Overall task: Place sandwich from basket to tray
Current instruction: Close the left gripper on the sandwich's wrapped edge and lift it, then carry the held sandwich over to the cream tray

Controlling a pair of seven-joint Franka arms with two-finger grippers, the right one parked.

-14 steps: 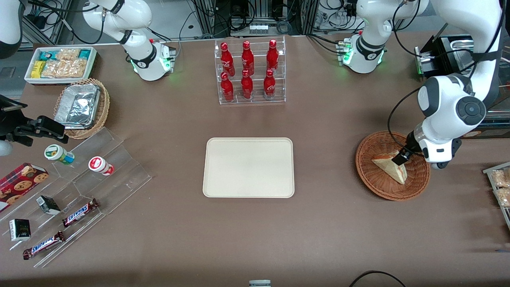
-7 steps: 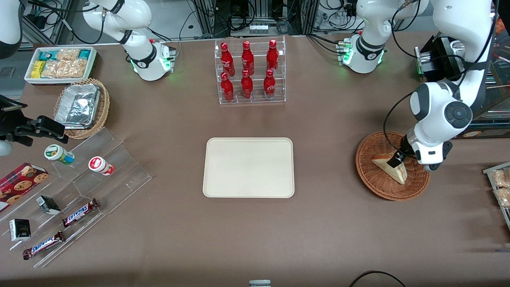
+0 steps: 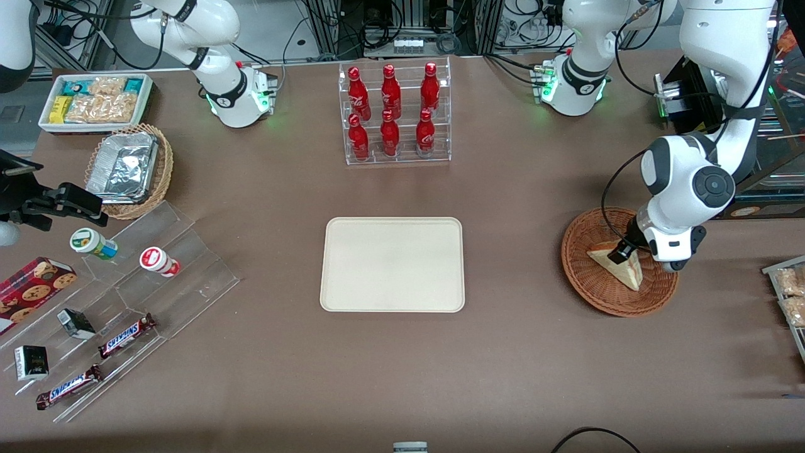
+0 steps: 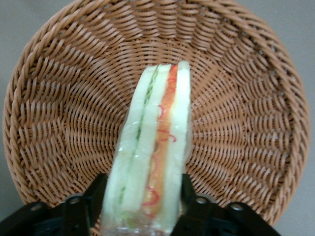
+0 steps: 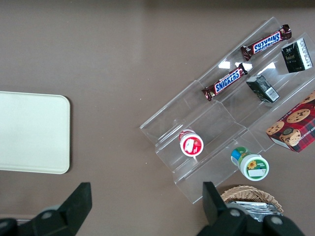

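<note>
While in basket: sandwich [image 4: 152,147] stands on edge in the basket [image 4: 59,98].
Gripper [image 4: 142,196]: fingers flank the wedge, closed on it for lifting.
Tray [image 3: 392,264]: bare, waiting.

Reddish-brown woven basket [image 4: 246,98], white sandwich [image 4: 152,162] with red and green layers, black gripper [image 4: 142,206], cream tray [image 3: 392,264]

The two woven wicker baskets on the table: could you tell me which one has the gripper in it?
The reddish-brown round basket at the working arm's end; the gripper is shut on its wrapped sandwich. The tan basket holds foil.
</note>
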